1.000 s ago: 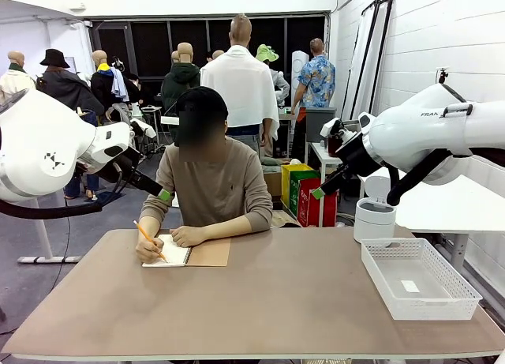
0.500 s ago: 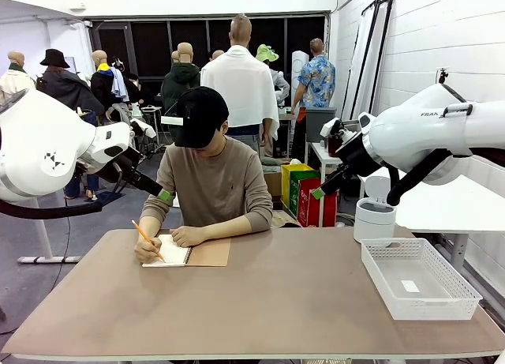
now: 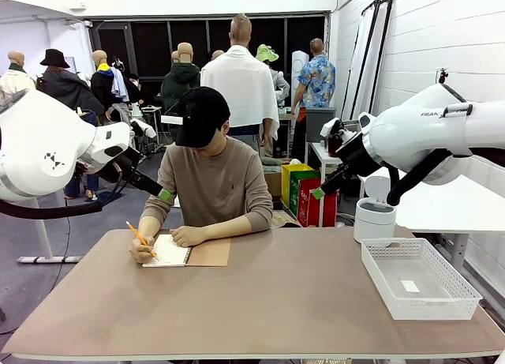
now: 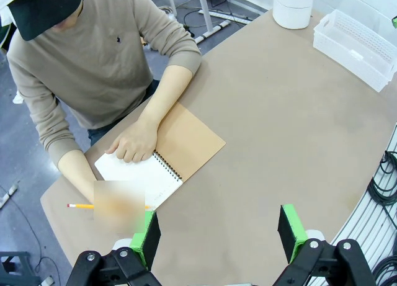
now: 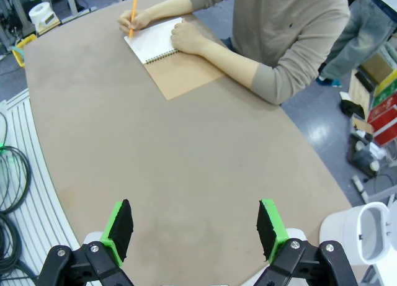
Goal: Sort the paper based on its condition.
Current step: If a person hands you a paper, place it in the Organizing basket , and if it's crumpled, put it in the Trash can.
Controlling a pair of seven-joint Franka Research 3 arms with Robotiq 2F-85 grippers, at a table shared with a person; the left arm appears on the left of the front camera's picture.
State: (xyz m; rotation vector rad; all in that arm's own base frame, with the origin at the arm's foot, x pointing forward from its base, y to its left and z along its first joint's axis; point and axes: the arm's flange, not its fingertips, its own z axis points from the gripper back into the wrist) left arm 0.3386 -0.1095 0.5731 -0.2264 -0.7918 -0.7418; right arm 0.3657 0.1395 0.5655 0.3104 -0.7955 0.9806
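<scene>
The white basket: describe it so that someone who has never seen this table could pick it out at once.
Start at the brown table and go to the corner on the robot's right, away from the person's notebook. There stands the basket, low, rectangular and white, with latticed walls. The white bin just beyond it is round, taller and solid-walled.

Brown-covered notebook [image 3: 208,254], orange pencil [image 3: 140,237], seemingly latticed white basket [image 3: 427,307].

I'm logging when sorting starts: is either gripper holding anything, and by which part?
Nothing: the left gripper and right gripper both have open, empty jaws. The person's hand holds a pencil by its lower end.
</scene>
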